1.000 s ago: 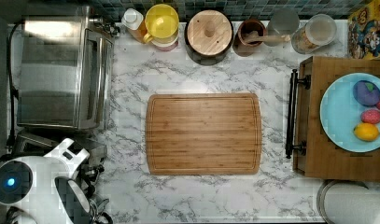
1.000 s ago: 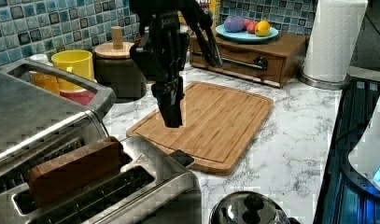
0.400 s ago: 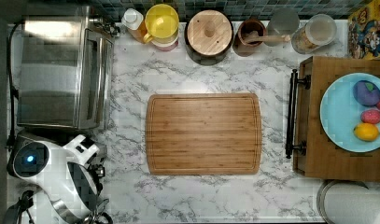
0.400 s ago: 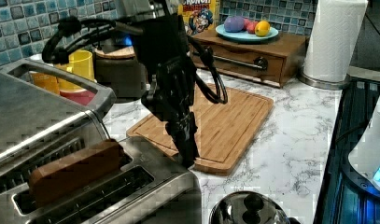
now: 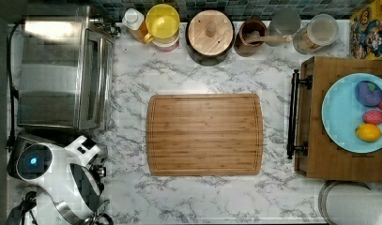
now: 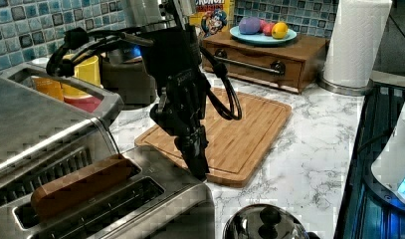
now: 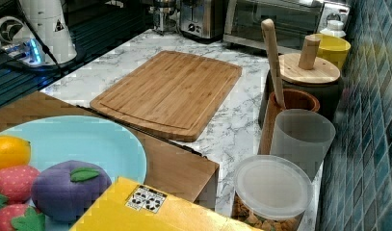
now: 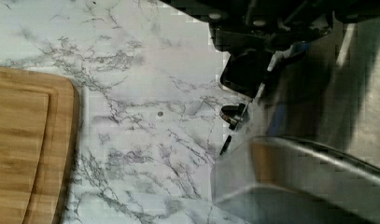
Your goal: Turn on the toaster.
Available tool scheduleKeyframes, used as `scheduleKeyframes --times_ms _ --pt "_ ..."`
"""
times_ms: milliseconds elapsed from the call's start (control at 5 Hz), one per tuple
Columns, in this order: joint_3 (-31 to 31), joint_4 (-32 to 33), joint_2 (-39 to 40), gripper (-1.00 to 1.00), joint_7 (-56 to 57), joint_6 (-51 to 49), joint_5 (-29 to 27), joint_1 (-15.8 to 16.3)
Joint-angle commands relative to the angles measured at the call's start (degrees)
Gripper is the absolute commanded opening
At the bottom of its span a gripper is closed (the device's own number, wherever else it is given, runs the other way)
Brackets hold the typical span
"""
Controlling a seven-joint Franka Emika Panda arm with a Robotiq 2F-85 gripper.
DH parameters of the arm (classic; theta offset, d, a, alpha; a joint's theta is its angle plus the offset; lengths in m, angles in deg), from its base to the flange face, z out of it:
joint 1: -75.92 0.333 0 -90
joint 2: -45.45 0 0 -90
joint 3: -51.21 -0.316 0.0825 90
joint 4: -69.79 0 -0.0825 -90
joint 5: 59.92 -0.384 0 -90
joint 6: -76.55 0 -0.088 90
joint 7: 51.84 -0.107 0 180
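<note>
White marble counter (image 5: 132, 84) with a teal tile backsplash (image 6: 21, 30), and a bamboo cutting board (image 5: 205, 135) sitting mid-counter. The toaster (image 6: 115, 199) is in the near corner of the left view, with bread (image 6: 80, 184) in its slot, right next to the toaster oven (image 5: 62, 70). The gripper (image 6: 197, 167) points down at the toaster's end by the board, maybe touching it. Can't tell how far the fingers are open. There's bare marble between the toaster and the board.

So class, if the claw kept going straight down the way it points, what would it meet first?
Most likely the toaster: the claw points down at its end by the cutting board, probably its lever, though depth is unclear.
</note>
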Motion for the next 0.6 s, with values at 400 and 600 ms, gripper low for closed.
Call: scheduleKeyframes --times_ms 400,600 --pt "0.38 5.11 2.74 -1.00 -1.28 3.54 4.24 0.24" --pt "0.09 9.52 0.34 -1.00 1.11 6.95 2.44 0.09"
